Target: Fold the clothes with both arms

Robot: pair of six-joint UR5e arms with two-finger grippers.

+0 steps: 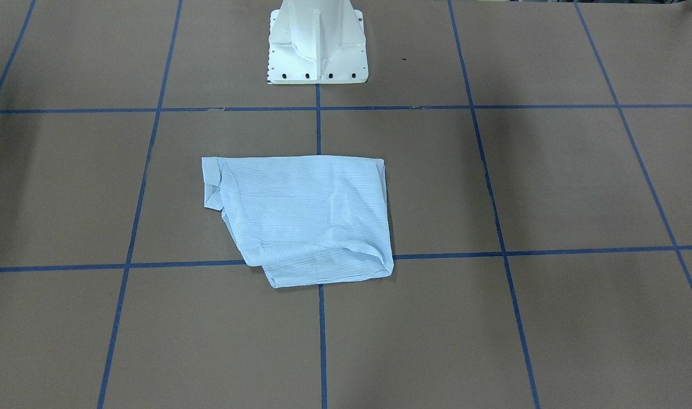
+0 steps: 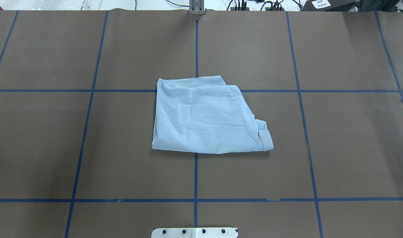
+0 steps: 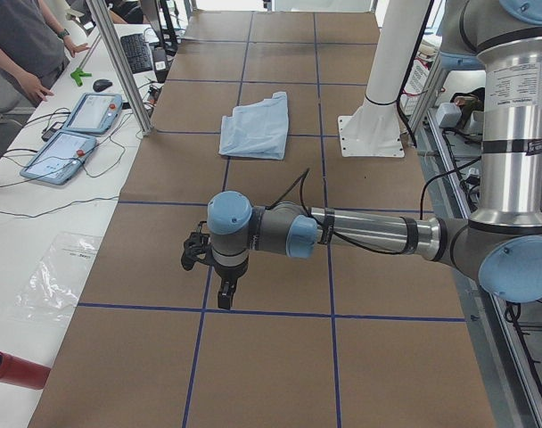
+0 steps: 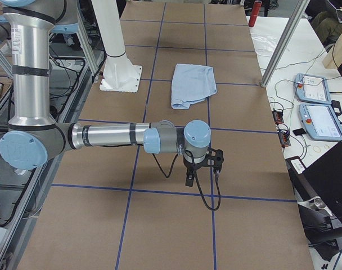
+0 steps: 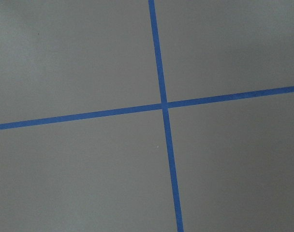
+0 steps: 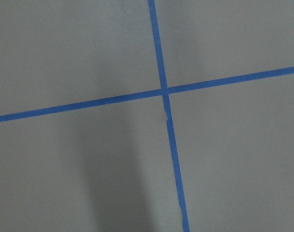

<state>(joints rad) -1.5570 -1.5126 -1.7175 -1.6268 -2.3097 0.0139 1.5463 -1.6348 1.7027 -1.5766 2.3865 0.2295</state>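
While overhead shows the shirt (image 2: 204,115), side views add left tool (image 3: 225,300) and right tool (image 4: 189,180), openness unclear.

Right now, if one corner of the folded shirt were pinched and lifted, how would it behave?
The shirt is probably floppy: it is thin, creased cloth lying flat, so its layers would likely droop and unfold. It looks light for its spread. Pushed across the brown table cover, it would probably bunch rather than slide.

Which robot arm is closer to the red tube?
The left arm, the big near one in the left side view. The red tube lies at its end of the side table; the right arm reaches out at the opposite end.
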